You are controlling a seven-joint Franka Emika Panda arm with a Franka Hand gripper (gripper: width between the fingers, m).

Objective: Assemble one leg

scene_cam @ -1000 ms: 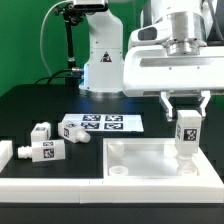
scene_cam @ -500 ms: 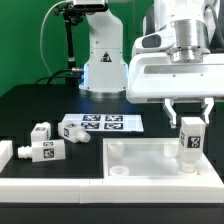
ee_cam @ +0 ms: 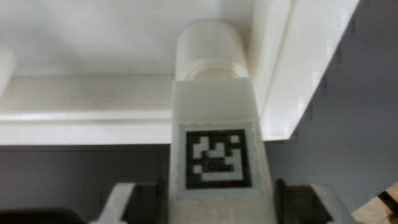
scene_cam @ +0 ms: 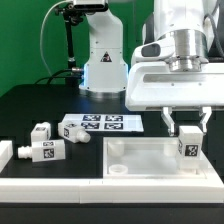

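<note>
One leg upright, clenched by hand | lower end inside white panel, corner at exterior view's right | second leg, third leg, fourth leg lying on counter

On the black bench are laid the marker board, three loose legs, a large white panel and a long white rail.

The leg held in the pincer is seen as smooth matt white plastic; the panel beneath it is white.
</note>
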